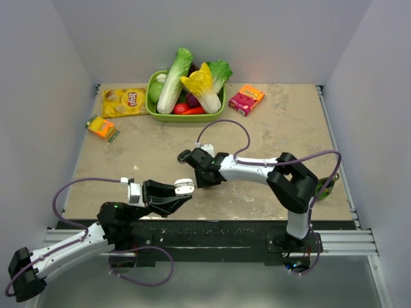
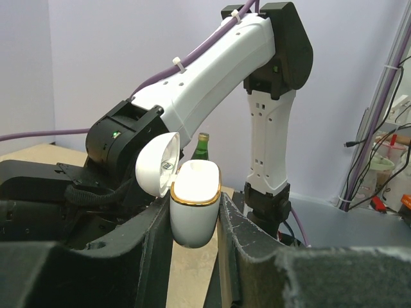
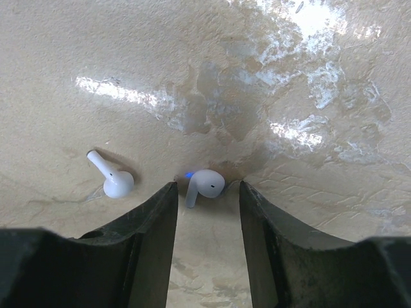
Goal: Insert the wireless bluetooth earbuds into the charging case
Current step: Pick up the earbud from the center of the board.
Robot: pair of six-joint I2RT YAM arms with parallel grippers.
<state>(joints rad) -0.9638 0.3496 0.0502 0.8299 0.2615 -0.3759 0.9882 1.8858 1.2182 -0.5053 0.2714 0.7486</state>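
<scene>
Charging case (image 2: 192, 215) sits clamped upright in left hand (image 2: 194, 204).

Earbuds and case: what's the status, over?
Left pincer shut on charging case, lid open. Right pincer open, straddling one earbud on the table. Second earbud loose beside it. Nothing blocking.
</scene>
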